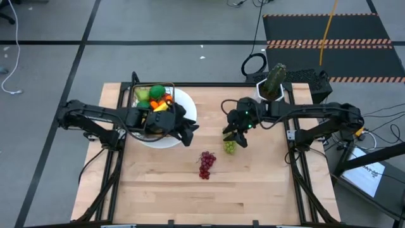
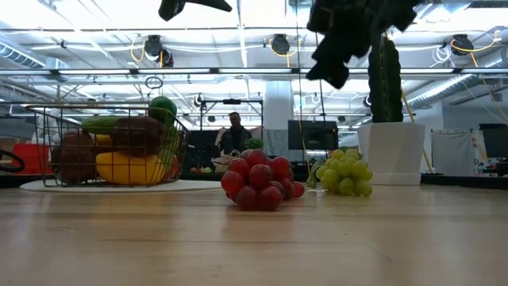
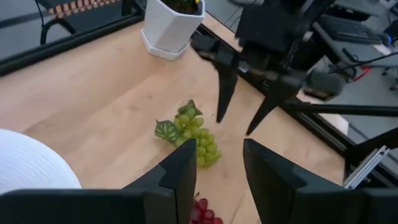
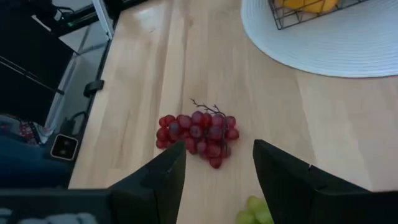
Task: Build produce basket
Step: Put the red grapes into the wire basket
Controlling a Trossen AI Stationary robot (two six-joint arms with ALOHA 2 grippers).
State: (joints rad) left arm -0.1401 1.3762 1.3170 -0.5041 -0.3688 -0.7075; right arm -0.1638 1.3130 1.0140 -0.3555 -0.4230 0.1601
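Two bunches of grapes loose on the table (image 1: 158, 190) in the high view: red grapes (image 1: 206, 163) near the middle, green grapes (image 1: 229, 146) just beside and toward the right arm. Right tool (image 1: 231, 135) directly over the green bunch, fingers spread, nothing pinched. Left tool (image 1: 188, 132) at the edge of the white plate (image 1: 185, 104), reaching toward the middle of the table, also spread and empty. Wire basket (image 1: 137, 96) on that plate at the table's far left part, loaded with a green piece (image 1: 157, 92), orange and yellow fruit, partly covered by the left arm. White pot with a cactus (image 1: 273, 82) at the far right corner. From the low view: basket (image 2: 48, 119) standing on the plate's rim, holding a banana (image 2: 131, 168), a dark red apple (image 2: 73, 155), a cucumber (image 2: 103, 124) and a lime (image 2: 163, 106); red grapes (image 2: 259, 179) in front, green grapes (image 2: 344, 173) behind and to one side, close to but apart from the pot (image 2: 393, 152); dark tool parts hanging above, clear of the table; a person far back in the room. From the left wrist view: own fingers (image 3: 180, 180) apart, green grapes (image 3: 196, 135) with leaves lying beyond them, right tool (image 3: 239, 121) poised well above that bunch, open. From the right wrist view: own fingers (image 4: 163, 177) parted, red grapes (image 4: 198, 132) between and beyond them on the wood, a bit of green grapes (image 4: 255, 210) at the frame's edge, plate (image 4: 323, 43) and basket corner farther off.
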